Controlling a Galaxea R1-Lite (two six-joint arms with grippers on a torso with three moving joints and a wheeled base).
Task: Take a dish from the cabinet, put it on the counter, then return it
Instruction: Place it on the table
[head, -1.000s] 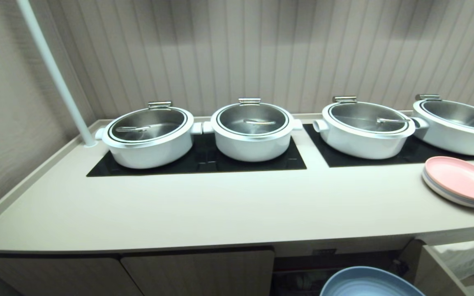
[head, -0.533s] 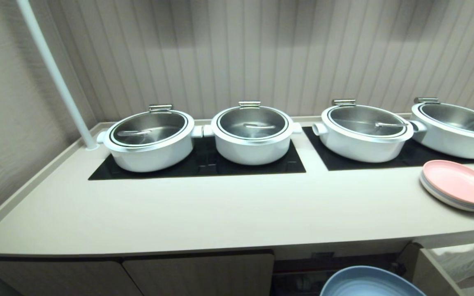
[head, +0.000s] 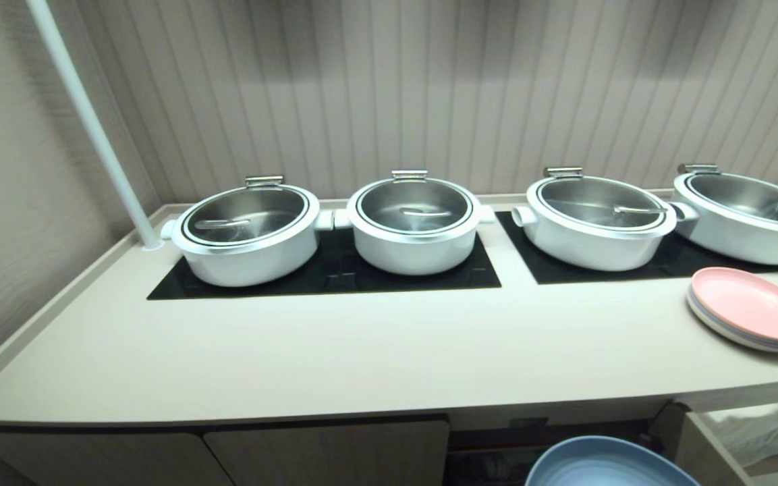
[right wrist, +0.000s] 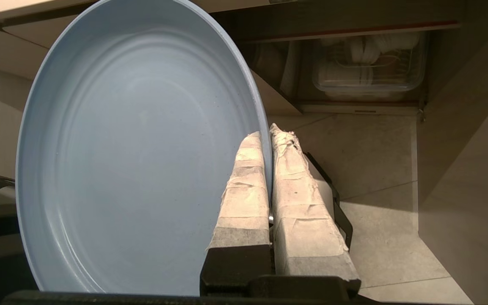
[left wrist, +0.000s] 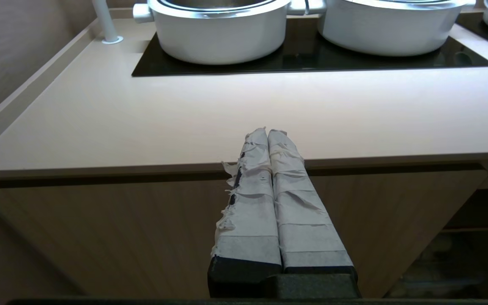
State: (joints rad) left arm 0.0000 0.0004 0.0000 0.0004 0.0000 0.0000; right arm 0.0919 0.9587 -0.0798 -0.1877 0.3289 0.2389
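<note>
The light-blue dish (right wrist: 133,148) fills most of the right wrist view, and my right gripper (right wrist: 266,132) is shut on its rim. Its far edge (head: 604,462) pokes into the bottom of the head view, below the counter's (head: 375,351) front edge and in front of the open cabinet (head: 537,445). The cabinet's inner shelf (right wrist: 362,101) carries a clear container. My left gripper (left wrist: 268,131) is shut and empty, parked in front of a closed cabinet door (left wrist: 100,228), its tips level with the counter's (left wrist: 184,118) edge.
Several white pots with glass lids (head: 247,236) stand on black cooktop panels (head: 335,277) at the back. A stack of plates topped with pink (head: 749,317) lies at the counter's right end. A white pole (head: 85,121) rises at the back left. Tiled floor (right wrist: 379,169) lies below.
The whole head view has slid downward as the camera rose: pots and plate stack sit lower, less cabinet door shows. The dish keeps its place at the bottom edge.
</note>
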